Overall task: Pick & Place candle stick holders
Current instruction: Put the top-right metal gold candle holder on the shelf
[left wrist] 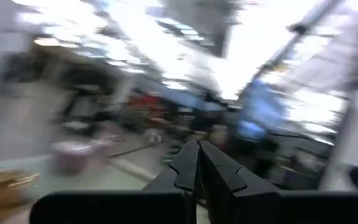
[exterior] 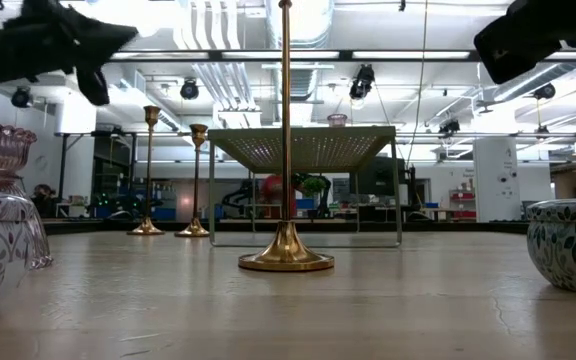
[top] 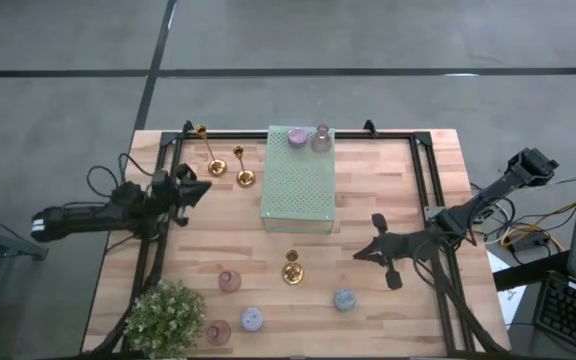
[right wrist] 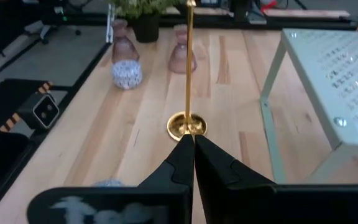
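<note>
From above, your left gripper sits at the left side of the table, just beside two gold candlesticks standing near the far left corner. Its own wrist camera shows the fingers pressed together with nothing between them, though everything beyond them is smeared. Toward the near left corner you have the potted plant, with three small holders close by: a pink one, another pink one and a lilac one.

In the middle stands the pale green perforated pad. The overhead camera makes it look flat, but the table-level camera shows you it is raised on thin legs. Two small pinkish holders sit on its far end. Just in front of the pad a third gold candlestick stands upright.

To the right, a pale-blue holder sits near the front edge. Your right gripper is just right of that third candlestick; its wrist camera shows the fingers closed and empty, pointing at the candlestick's round base.
</note>
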